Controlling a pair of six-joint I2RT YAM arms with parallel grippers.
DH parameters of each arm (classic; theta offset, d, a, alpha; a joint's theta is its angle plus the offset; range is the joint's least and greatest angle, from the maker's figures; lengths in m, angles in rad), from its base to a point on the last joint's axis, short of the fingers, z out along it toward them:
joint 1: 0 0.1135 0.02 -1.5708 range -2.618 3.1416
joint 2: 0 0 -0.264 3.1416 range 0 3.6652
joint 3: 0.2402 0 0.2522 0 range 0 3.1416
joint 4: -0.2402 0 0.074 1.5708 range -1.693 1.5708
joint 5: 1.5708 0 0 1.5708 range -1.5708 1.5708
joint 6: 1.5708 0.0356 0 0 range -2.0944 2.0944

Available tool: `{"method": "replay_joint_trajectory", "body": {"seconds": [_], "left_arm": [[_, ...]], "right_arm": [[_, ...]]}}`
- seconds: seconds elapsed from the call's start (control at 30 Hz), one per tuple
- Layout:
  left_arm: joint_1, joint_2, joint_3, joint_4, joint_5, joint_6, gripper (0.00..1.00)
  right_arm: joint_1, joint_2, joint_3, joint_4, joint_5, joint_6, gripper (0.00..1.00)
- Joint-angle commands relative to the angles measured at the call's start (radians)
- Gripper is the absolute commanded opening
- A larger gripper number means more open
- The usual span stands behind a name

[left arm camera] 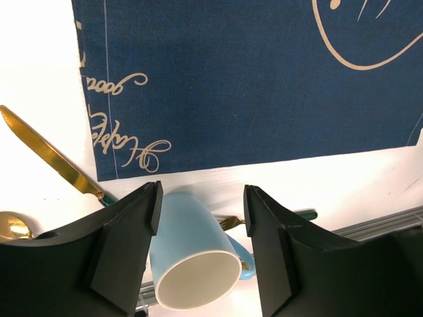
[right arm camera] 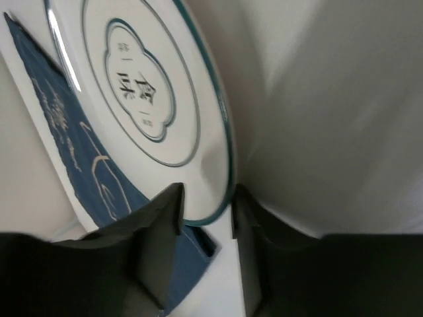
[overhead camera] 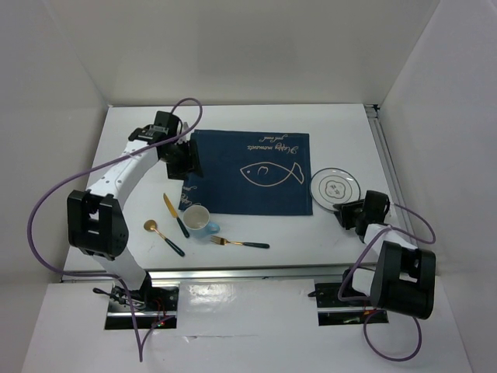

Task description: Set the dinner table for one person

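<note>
L gripper (left arm camera: 201, 195) released, empty, above navy mat (left arm camera: 251, 86) edge, blue mug (left arm camera: 192, 257) nearby — R gripper (right arm camera: 206, 198) straddling plate (right arm camera: 139, 86) rim, can't tell if clenched

placemat (overhead camera: 252, 175): navy woven cloth, matt | plate (overhead camera: 335, 186): glossy white glaze | mug (left arm camera: 192, 257): smooth pale-blue glaze | knife (left arm camera: 46, 155): polished gold metal | surface (overhead camera: 334, 132): smooth matt white | left claw (left arm camera: 201, 198): matt black plastic

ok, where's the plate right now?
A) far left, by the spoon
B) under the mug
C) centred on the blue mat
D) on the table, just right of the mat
D: the top view shows the plate on the bare white table, just past the right edge of the mat.
</note>
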Motion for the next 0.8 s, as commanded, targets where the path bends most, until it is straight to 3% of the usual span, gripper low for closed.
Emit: {"method": "replay_joint_trajectory", "body": {"seconds": [0.0, 0.07, 0.1, 0.17, 0.33, 0.47, 0.63, 0.77], "left_arm": [[-0.009, 0.017, 0.048, 0.000, 0.019, 0.020, 0.68], [-0.009, 0.017, 0.057, -0.009, 0.019, 0.029, 0.68], [-0.009, 0.017, 0.057, -0.009, 0.019, 0.030, 0.68], [-0.009, 0.017, 0.068, -0.009, 0.019, 0.039, 0.68], [-0.009, 0.017, 0.086, -0.019, 0.028, 0.048, 0.68], [-0.009, 0.017, 0.114, -0.019, 0.048, 0.048, 0.68], [-0.009, 0.006, 0.114, -0.028, 0.048, 0.039, 0.68], [-0.009, -0.003, 0.132, -0.037, 0.036, 0.020, 0.68]], "right_arm": [[0.000, -0.004, -0.031, 0.020, 0.084, 0.058, 0.38], [0.000, -0.013, -0.006, -0.009, 0.095, 0.058, 0.24], [0.000, -0.013, 0.010, -0.032, 0.106, 0.049, 0.12], [0.000, -0.050, 0.069, -0.096, 0.116, 0.009, 0.00], [0.000, -0.160, 0.164, -0.167, 0.149, -0.068, 0.00], [0.000, -0.160, 0.266, -0.188, 0.129, -0.109, 0.00], [0.000, -0.136, 0.337, -0.146, -0.006, -0.175, 0.00], [0.084, -0.026, 0.418, -0.092, -0.115, -0.218, 0.00]]}}
